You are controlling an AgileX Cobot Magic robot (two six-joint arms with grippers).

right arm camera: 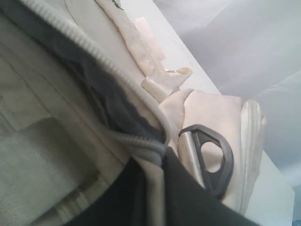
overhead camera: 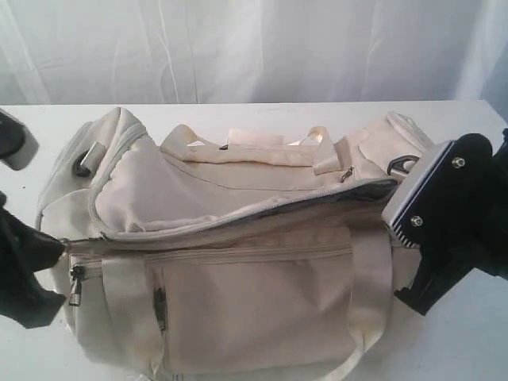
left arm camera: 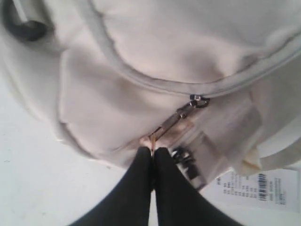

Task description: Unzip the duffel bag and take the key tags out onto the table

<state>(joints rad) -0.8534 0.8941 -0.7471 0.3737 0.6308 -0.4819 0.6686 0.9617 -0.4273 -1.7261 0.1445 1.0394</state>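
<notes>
The cream duffel bag (overhead camera: 238,270) lies lengthwise on the white table (overhead camera: 468,341). Its long top zipper (overhead camera: 238,222) gapes open, showing dark grey lining (right arm camera: 106,92). My left gripper (left arm camera: 153,149) is shut on the metal zipper pull (left arm camera: 176,117) at the bag's left end, with the slider (left arm camera: 198,100) just beyond it. At the bag's right end, my right gripper (right arm camera: 157,157) is shut on the fabric at the end of the zipper, beside a dark D-ring (right arm camera: 214,155). The key tags are hidden.
A white paper barcode label (left arm camera: 258,186) lies by the bag near the left gripper. One carry strap hangs down the front of the bag, and the other lies along its back edge. A white curtain (overhead camera: 254,48) hangs behind the table. The right arm (overhead camera: 456,214) stands over the bag's right end.
</notes>
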